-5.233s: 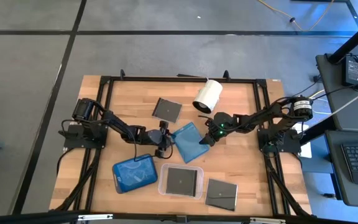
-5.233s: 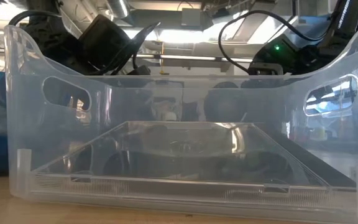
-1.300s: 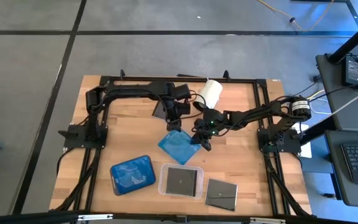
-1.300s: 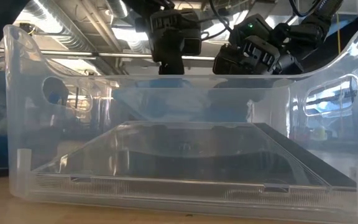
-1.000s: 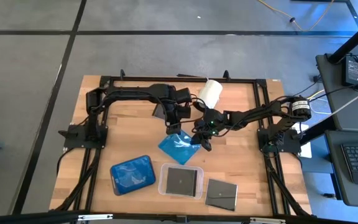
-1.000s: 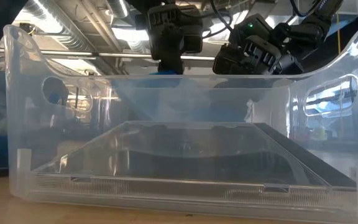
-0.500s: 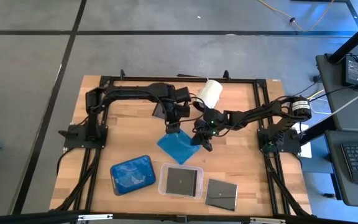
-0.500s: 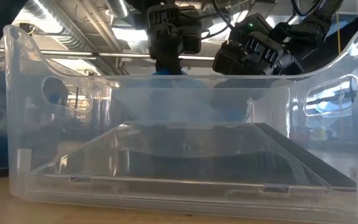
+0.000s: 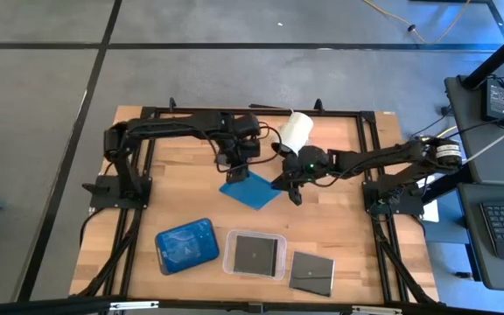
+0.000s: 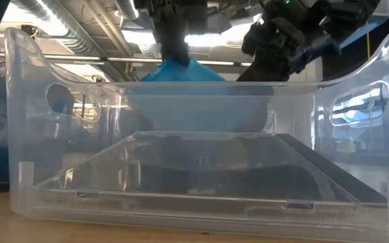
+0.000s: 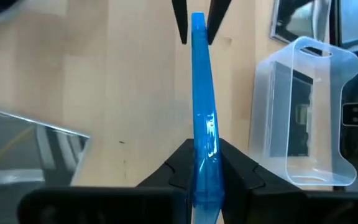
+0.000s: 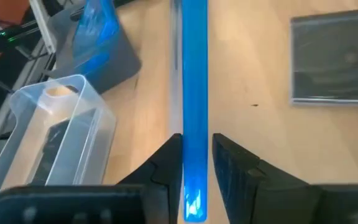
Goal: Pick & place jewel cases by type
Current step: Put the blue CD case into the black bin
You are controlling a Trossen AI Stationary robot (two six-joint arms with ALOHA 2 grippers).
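Observation:
A translucent blue jewel case (image 9: 250, 191) hangs above the middle of the table, seen edge-on in both wrist views. My left gripper (image 9: 234, 172) is shut on its far-left end and my right gripper (image 9: 284, 185) on its right end. A dark jewel case (image 9: 311, 272) lies flat near the front edge, and another (image 12: 345, 59) lies flat at the back under my left arm. A clear tray (image 9: 255, 255) holds a dark case. A dark grey tray (image 9: 187, 245) holds blue ones. My left gripper pinches the blue case's two flat faces (image 11: 201, 146) between its fingers (image 11: 174, 169), at the end toward the table's far left, slanting down from the far side. The case is tilted and clear of the table. My right gripper pinches the two flat faces (image 12: 195, 134) at the opposite end between its fingers (image 12: 166, 163), slanting down from the table's right. The case runs straight away from the fingers to my other gripper.
A white cylinder (image 9: 292, 134) lies at the back, just behind my right gripper. The two trays stand side by side near the front edge. The clear tray's wall (image 10: 194, 115) fills the low view. Bare wood lies left of the blue case.
Both grippers have risen and drawn a little toward the far edge, carrying the blue case between them. The case, which lay low over the table, now hangs clear of it and shows above the clear tray's wall in the low view.

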